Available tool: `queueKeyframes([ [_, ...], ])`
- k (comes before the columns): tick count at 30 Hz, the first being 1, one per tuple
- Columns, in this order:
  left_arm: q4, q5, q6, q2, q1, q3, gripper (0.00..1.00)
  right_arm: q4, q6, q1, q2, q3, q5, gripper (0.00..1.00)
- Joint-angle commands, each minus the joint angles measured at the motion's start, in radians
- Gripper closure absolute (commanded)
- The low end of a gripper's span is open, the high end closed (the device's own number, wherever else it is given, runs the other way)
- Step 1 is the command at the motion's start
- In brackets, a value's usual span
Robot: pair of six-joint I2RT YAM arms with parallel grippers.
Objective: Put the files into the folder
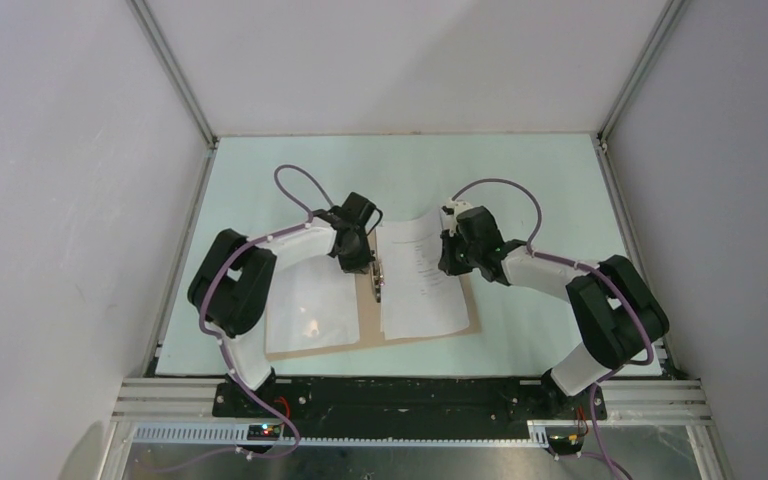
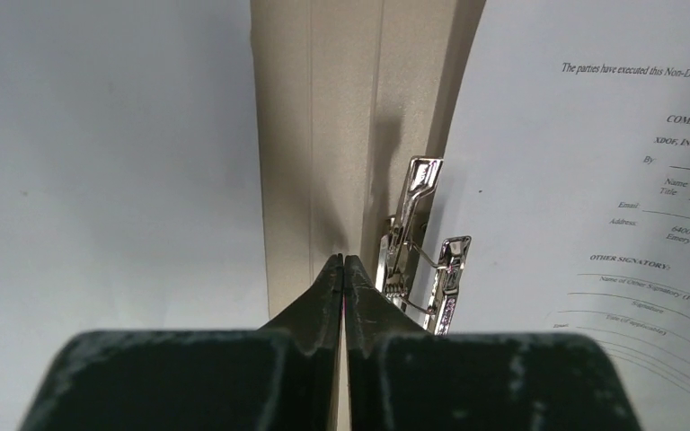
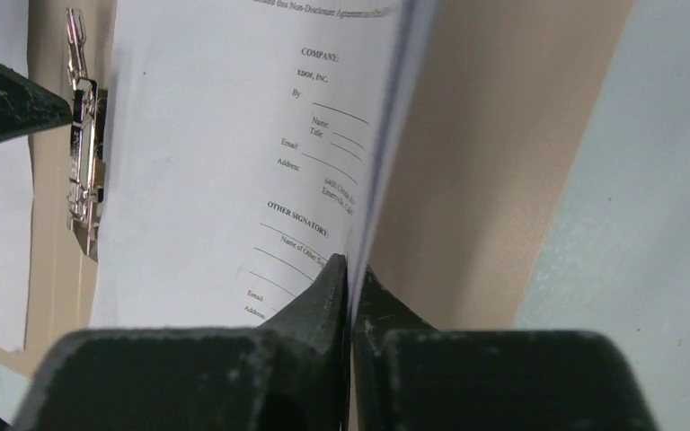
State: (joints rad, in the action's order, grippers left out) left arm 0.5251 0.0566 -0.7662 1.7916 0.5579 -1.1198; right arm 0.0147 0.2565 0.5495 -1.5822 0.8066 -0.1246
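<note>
The tan folder (image 1: 473, 312) lies open on the table, its metal spine clip (image 1: 378, 280) in the middle. The white files (image 1: 420, 290) lie on its right half, printed side up. My right gripper (image 1: 447, 258) is shut on the sheets' right edge (image 3: 350, 265) and holds that edge lifted off the folder (image 3: 494, 162). My left gripper (image 1: 371, 268) is shut, tips down on the tan spine (image 2: 343, 260), just left of the clip (image 2: 420, 242). Nothing shows between its jaws. The files' printed text also shows in the left wrist view (image 2: 593, 135).
A clear glossy sleeve (image 1: 310, 310) covers the folder's left half. The pale green table (image 1: 520, 180) is walled by white panels on three sides. A black finger of the left gripper (image 3: 9, 103) shows beside the clip (image 3: 81, 144) in the right wrist view.
</note>
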Motion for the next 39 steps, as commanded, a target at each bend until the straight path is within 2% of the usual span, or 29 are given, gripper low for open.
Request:
queueKeyframes([
  [1, -0.008, -0.008, 0.024, 0.014, -0.003, -0.035, 0.97, 0.044, -0.021, -0.022, -0.001, 0.042, -0.017, 1.00],
  [18, -0.008, -0.017, 0.030, 0.040, -0.003, -0.046, 1.00, 0.106, -0.039, 0.009, 0.034, 0.041, -0.088, 1.00],
  [19, -0.008, -0.017, 0.030, 0.038, -0.003, -0.046, 1.00, 0.110, -0.036, 0.008, 0.033, 0.041, -0.084, 0.96],
  [21, -0.007, -0.015, 0.029, 0.038, -0.003, -0.046, 1.00, 0.121, -0.017, 0.005, 0.033, 0.041, -0.052, 0.81],
  [22, -0.007, -0.015, 0.028, 0.038, -0.003, -0.046, 1.00, 0.125, -0.010, 0.003, 0.035, 0.040, -0.044, 0.68],
  [23, -0.008, -0.017, 0.028, 0.038, -0.003, -0.046, 1.00, 0.132, 0.002, 0.000, 0.038, 0.040, -0.034, 0.61],
  [24, -0.007, -0.017, 0.027, 0.038, -0.003, -0.046, 1.00, 0.135, 0.007, -0.006, 0.042, 0.037, -0.029, 0.50],
  [26, -0.007, -0.018, 0.024, 0.038, -0.003, -0.046, 1.00, 0.136, 0.017, -0.011, 0.054, 0.029, -0.021, 0.37],
  [28, -0.008, -0.020, 0.023, 0.038, 0.000, -0.046, 1.00, 0.135, 0.025, -0.018, 0.062, 0.028, -0.015, 0.29],
  [32, -0.008, -0.020, 0.020, 0.037, -0.001, -0.047, 1.00, 0.143, 0.051, -0.047, 0.073, 0.028, 0.006, 0.20],
  [39, -0.007, -0.023, 0.016, 0.037, 0.000, -0.049, 1.00, 0.230, 0.138, -0.120, 0.100, 0.022, 0.077, 0.14],
])
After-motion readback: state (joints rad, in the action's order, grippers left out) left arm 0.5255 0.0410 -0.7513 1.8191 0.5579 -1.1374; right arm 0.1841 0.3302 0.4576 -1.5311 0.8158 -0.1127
